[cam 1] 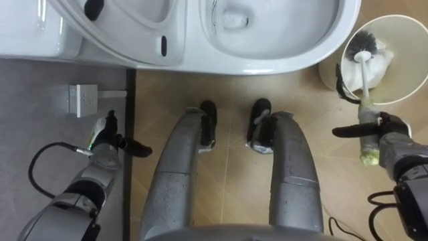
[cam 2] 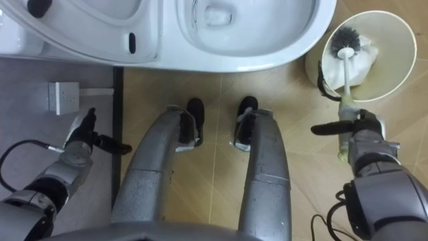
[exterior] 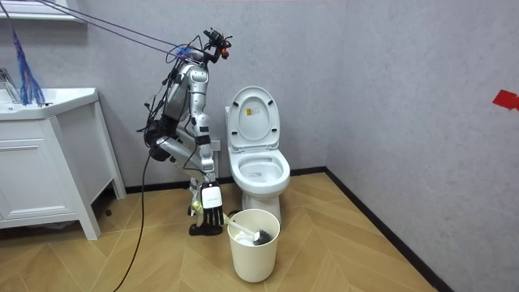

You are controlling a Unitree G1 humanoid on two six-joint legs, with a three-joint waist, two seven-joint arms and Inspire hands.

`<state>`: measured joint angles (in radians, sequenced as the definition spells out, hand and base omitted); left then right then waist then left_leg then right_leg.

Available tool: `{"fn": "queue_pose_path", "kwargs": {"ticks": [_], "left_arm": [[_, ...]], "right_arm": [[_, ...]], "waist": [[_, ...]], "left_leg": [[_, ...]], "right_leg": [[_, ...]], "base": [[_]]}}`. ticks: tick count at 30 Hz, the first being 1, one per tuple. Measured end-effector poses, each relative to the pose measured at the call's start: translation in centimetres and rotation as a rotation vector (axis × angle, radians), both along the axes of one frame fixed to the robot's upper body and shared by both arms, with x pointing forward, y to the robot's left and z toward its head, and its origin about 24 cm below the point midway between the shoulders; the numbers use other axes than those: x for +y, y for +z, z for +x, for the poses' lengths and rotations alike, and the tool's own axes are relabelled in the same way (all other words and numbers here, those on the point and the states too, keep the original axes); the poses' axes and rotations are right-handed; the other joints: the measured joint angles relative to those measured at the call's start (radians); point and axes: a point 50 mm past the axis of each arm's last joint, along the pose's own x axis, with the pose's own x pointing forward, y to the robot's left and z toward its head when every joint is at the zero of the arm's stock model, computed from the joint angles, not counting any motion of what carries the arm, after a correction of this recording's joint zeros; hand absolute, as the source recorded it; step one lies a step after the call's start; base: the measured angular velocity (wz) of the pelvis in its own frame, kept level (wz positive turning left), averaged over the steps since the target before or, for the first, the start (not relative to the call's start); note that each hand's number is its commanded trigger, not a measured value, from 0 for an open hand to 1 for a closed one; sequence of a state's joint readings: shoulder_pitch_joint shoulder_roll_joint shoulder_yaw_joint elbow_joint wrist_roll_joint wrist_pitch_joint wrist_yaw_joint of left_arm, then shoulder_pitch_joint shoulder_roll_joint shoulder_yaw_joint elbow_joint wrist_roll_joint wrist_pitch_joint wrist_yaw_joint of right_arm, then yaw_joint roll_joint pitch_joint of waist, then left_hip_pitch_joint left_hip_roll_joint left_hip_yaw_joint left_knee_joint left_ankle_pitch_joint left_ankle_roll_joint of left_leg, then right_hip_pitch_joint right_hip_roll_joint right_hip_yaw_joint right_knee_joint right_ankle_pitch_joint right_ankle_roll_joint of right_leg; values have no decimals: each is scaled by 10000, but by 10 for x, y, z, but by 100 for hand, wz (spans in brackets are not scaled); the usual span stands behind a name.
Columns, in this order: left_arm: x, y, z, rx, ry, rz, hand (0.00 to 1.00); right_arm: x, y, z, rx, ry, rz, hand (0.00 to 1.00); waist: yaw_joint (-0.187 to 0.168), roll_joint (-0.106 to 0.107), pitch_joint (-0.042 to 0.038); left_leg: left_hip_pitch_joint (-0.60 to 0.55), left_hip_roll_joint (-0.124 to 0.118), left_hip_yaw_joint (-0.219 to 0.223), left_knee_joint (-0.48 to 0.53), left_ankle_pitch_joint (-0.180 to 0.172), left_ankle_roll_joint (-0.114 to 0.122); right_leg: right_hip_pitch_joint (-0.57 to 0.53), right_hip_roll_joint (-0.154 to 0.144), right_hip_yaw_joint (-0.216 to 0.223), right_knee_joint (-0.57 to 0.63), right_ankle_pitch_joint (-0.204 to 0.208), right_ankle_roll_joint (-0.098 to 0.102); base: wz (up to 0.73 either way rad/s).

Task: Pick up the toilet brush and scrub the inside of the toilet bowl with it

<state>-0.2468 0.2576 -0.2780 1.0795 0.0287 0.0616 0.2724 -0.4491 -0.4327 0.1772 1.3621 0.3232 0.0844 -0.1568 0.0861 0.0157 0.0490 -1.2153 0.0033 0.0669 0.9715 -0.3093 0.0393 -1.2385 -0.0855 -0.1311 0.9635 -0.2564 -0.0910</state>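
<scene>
— Right hand (cam 1: 386,129)?
— Curled tight round the pale plastic handle of the long white toilet brush (cam 1: 364,87), with thumb poking out to the left.
— And the black bristled head?
— Down inside the round cream plastic bucket (cam 1: 411,98), far right on the herringbone wooden floor (cam 1: 234,100), just beside the white ceramic toilet bowl (cam 1: 267,63).
— Left hand (cam 1: 107,137)?
— Hanging low on the left, holding nothing, with fingers loosely straight, near a small white wall socket (cam 1: 83,99).
— Stance?
— Crouched, facing the toilet closely, with feet just short of the bowl's near rim. Oval white lid (exterior: 253,118) raised against the wall. White vanity cabinet (exterior: 49,162) well apart, toward the room view's left.
</scene>
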Motion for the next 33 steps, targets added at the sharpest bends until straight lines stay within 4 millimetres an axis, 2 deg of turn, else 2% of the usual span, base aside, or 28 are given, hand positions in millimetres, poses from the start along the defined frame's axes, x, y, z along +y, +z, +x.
{"fn": "queue_pose_path", "kwargs": {"ticks": [33], "left_arm": [[12, 7, 3, -535, 456, 369, 0]], "right_arm": [[-5, 3, 1, -332, -531, 279, 0]], "waist": [[-11, -2, 0]], "left_leg": [[-487, -14, 124, 3, -63, 42]], "right_leg": [[-560, -96, 15, 104, -40, -51]], "base": [[0]]}}
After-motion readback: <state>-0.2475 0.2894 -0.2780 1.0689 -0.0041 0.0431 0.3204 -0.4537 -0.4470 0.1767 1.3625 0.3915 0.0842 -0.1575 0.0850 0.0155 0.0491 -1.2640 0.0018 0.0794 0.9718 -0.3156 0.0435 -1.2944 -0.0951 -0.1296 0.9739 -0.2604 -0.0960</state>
